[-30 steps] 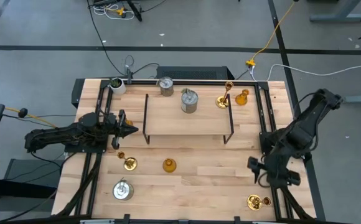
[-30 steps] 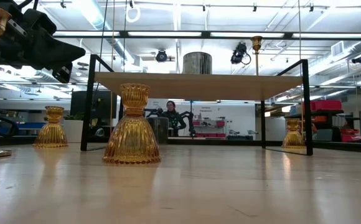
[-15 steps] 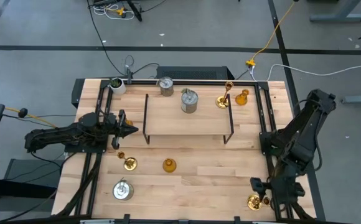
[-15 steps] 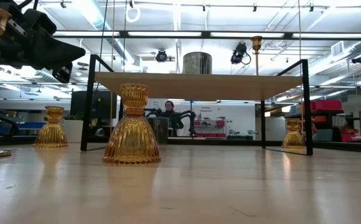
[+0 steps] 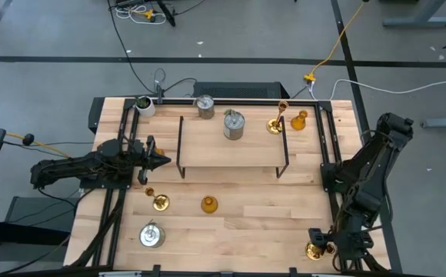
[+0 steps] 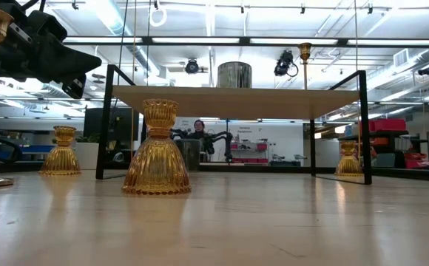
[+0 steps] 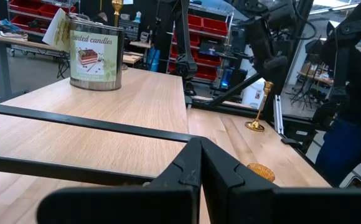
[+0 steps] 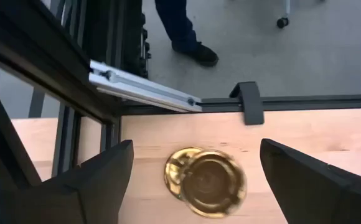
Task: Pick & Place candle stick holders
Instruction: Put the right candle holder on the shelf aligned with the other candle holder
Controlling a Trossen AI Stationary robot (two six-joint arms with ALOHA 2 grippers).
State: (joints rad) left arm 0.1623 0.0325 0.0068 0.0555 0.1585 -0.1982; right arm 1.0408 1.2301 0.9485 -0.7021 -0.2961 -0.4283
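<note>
Candle stick holders sit scattered around our wooden rack (image 5: 231,142); our right gripper (image 8: 193,177) hangs wide open, empty, over the brass holder (image 8: 205,182) at the table's near right corner. Our left gripper (image 5: 161,160) waits shut, holding nothing, beside the rack. We judge that an off-centre descent could tip this shiny holder off the nearby edge.

One camera looks straight down on the whole counter (image 5: 231,215); another sits at counter height, facing the room. Both share the rack (image 5: 231,142).

Rack (image 5: 231,142) mid-table with a can holder (image 5: 234,125) on top, three holders (image 5: 161,202) before it — right end effector (image 5: 323,243) over the near-right corner holder (image 5: 314,249)
</note>
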